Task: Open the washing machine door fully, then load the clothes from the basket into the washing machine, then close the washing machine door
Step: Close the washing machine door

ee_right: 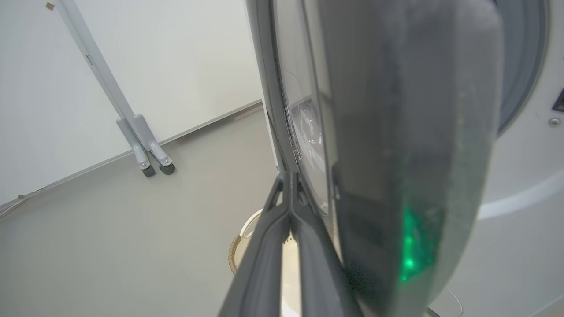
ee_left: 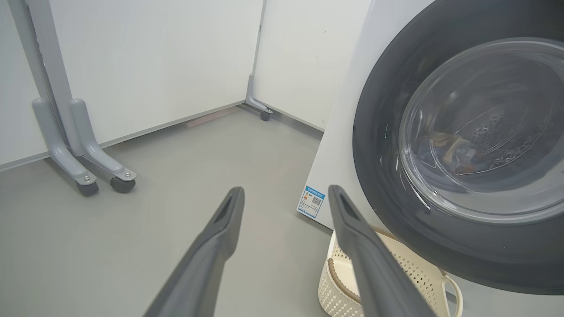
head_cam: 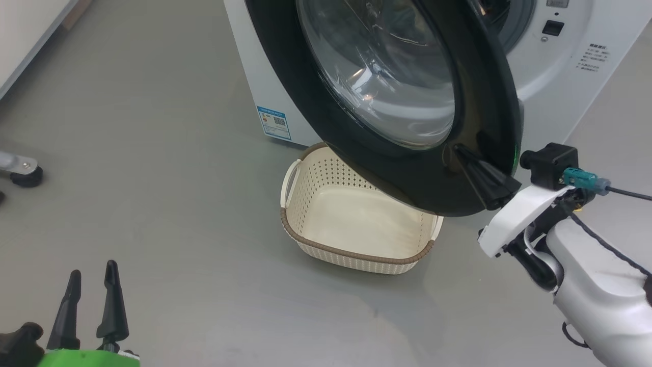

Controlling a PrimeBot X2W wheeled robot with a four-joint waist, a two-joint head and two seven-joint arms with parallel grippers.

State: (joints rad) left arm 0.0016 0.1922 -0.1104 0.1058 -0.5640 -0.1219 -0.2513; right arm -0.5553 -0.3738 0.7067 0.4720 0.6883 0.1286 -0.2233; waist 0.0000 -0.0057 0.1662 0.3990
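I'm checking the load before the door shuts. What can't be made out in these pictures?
Head view: the far end of the basket is hidden behind the door; the part that shows is empty.
Left wrist view: a brown and blue shape behind the door glass is too distorted to name.
Head view: the dark tips of the right gripper merge with the door's dark rim, so contact is unclear.
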